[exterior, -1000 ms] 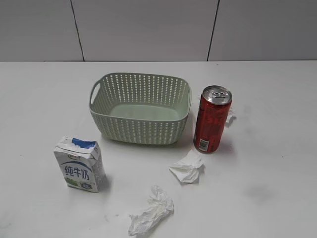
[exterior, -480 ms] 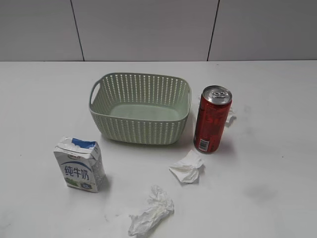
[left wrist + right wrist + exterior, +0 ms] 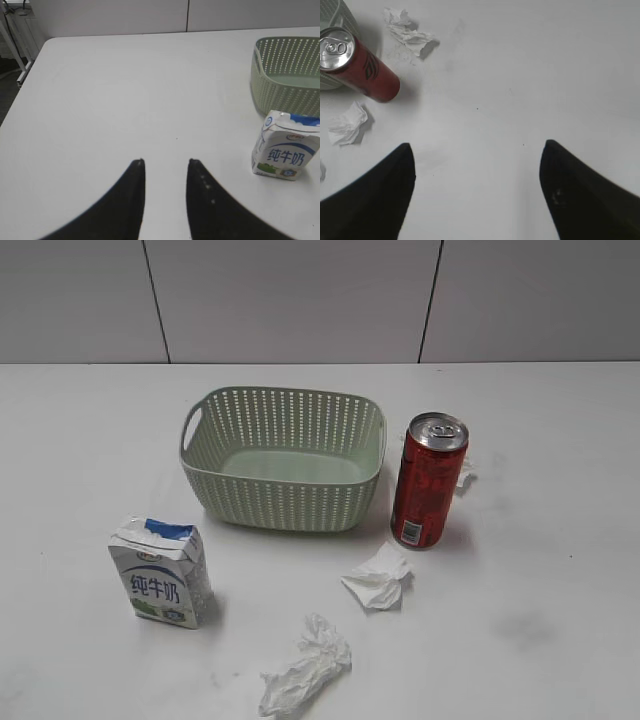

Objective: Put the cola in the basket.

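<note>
The cola [image 3: 428, 480], a tall red can with a silver top, stands upright on the white table just right of the basket [image 3: 284, 458]. The basket is pale green, perforated and empty. The can also shows at the upper left of the right wrist view [image 3: 357, 65]. My right gripper [image 3: 477, 150] is open wide and empty over bare table, to the right of the can. My left gripper [image 3: 166, 162] is open with a narrower gap, empty, left of the basket [image 3: 285, 75]. Neither gripper shows in the exterior view.
A white-and-blue milk carton [image 3: 160, 572] stands in front of the basket's left end; it also shows in the left wrist view [image 3: 285, 152]. Crumpled tissues lie in front of the can [image 3: 380, 578], near the front edge [image 3: 305, 665] and behind the can [image 3: 463, 472].
</note>
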Tool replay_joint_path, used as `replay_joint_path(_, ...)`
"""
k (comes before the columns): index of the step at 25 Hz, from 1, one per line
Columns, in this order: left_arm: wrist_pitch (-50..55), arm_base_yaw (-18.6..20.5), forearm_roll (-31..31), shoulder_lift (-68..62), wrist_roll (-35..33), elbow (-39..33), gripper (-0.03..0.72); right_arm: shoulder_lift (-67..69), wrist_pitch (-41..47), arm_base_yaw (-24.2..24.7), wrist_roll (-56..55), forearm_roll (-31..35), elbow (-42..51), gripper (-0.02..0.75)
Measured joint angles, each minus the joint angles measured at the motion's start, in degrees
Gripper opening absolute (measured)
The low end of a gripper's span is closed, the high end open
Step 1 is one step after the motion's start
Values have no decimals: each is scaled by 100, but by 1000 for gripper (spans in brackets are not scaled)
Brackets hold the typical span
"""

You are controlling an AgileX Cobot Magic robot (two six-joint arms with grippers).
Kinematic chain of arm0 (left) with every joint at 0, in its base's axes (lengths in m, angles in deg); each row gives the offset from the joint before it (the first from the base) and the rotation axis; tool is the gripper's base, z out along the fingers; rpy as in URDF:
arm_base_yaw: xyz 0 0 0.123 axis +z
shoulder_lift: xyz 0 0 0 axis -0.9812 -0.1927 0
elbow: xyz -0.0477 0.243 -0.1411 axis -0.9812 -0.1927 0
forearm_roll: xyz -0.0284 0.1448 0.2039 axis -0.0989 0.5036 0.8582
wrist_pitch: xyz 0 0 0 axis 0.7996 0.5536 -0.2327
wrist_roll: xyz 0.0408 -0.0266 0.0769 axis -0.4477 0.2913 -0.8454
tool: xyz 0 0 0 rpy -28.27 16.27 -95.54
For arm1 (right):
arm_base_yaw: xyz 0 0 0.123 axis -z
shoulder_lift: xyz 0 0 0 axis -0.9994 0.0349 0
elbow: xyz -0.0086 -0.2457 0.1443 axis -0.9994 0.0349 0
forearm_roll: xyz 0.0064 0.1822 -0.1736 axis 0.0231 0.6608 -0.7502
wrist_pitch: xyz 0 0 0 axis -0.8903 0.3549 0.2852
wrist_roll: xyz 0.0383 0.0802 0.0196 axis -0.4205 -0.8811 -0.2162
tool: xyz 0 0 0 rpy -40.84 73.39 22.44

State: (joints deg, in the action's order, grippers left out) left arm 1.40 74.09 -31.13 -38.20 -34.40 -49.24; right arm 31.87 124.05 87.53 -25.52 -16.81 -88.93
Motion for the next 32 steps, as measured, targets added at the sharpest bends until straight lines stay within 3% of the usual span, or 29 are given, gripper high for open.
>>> replay_joint_path(12, 0, 0, 0, 0, 0, 0, 229, 1824, 386, 0, 107, 2, -1324, 582)
replay_joint_path(26, 0, 0, 0, 0, 0, 0, 232, 3045, 690, -12, 283, 117, -2495, 584)
replay_joint_path(32, 0, 0, 0, 0, 0, 0, 235, 3533, 729, -537, 431, 111, -3148, 584)
